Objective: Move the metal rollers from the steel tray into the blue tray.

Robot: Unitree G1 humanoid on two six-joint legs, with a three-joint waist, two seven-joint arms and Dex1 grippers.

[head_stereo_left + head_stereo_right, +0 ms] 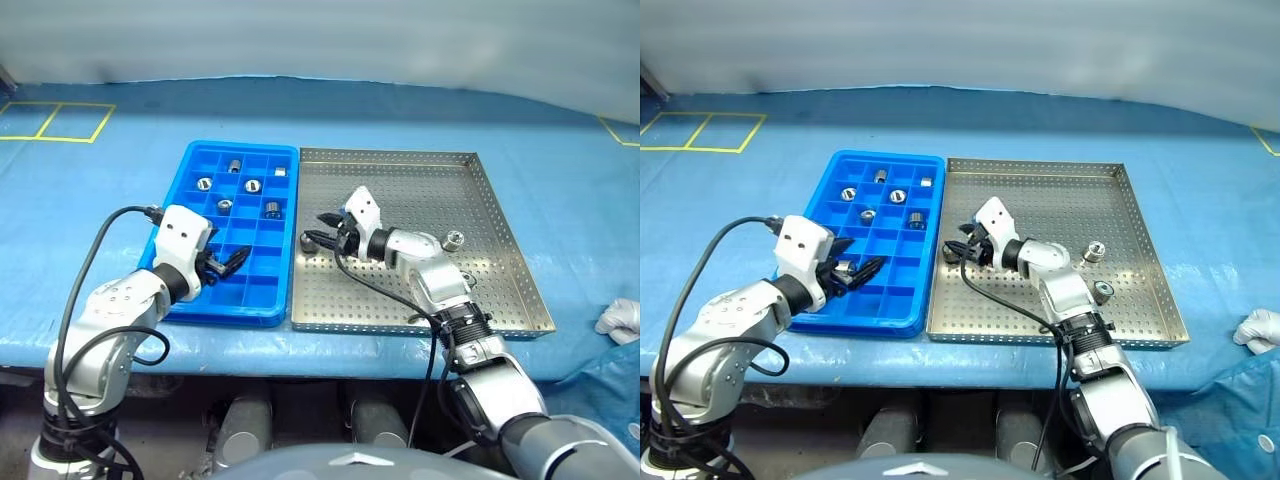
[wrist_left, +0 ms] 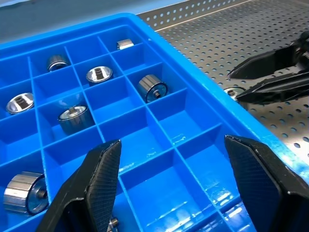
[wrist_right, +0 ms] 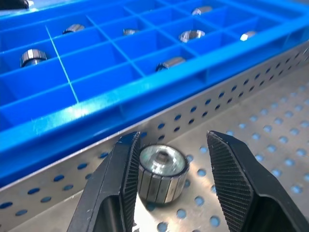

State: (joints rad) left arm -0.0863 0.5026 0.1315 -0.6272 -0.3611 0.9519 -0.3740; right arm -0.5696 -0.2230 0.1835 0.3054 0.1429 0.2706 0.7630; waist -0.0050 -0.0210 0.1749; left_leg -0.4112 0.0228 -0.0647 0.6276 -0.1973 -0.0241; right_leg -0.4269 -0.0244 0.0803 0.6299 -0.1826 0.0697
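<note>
Steel tray point(image 1: 480, 210) sits touching the blue tray point(image 1: 175, 295) on the blue-covered surface point(image 1: 560, 150). My left fingers point(image 2: 104, 166) stand spread above the blue tray's near compartments. My right fingers point(image 3: 227, 169) straddle one roller point(image 3: 161, 173) at the steel tray's left rim, one finger touching it. Two rollers point(image 1: 454, 240) remain at the steel tray's right; several point(image 1: 253, 186) occupy blue compartments.

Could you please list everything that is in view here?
blue tray: one, blue, left on the table
steel tray: one, grey, right beside it
metal rollers: at least seven, silver, in blue tray compartments; three more on the steel tray
table cover: one, blue
yellow tape: lines, far corners
white object: one, right edge
left claw: black, open, over the blue tray
right claw: black, open around one steel-tray roller
</note>
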